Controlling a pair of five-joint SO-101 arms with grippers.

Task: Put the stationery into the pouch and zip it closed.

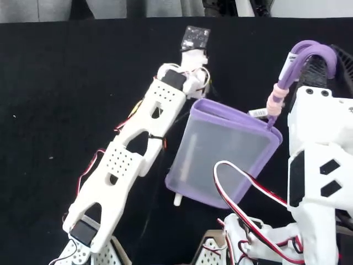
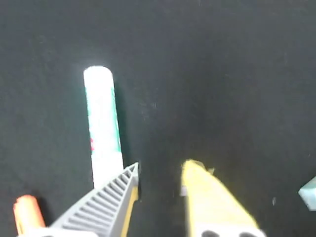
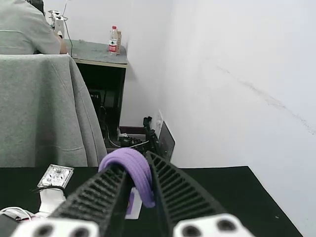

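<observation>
Closest to the lens in the high view is the chunky white right arm (image 1: 317,182). It's got the see-through purple plastic pouch (image 1: 226,152) hoisted by its purple strap loop (image 1: 309,49), so the pouch hangs tilted over the black table (image 1: 66,83). A slim white stick (image 1: 177,197) pokes out at the pouch's lower corner, and I honestly can't tell if it's inside the pouch or under it. The white perforated left arm (image 1: 149,121) lies stretched out right beside the pouch, with its wrist end just past the pouch's top rim.

Left wrist view: the left gripper (image 2: 160,173) has its grey ridged finger and its yellow finger spread apart with nothing between them. A white marker with a green label (image 2: 102,123) and an orange-tipped stick (image 2: 24,212) lie on the black table, so both are outside the pouch.

Right wrist view: the right gripper (image 3: 136,165) has its black ridged fingers pinched tight on the strap loop.

Progress-wise I'd call it early. The pouch is up and held, but at least two bits of stationery aren't in the pouch yet. I can't read the zip from here, but with stuff left to load, zipping has to come last.
</observation>
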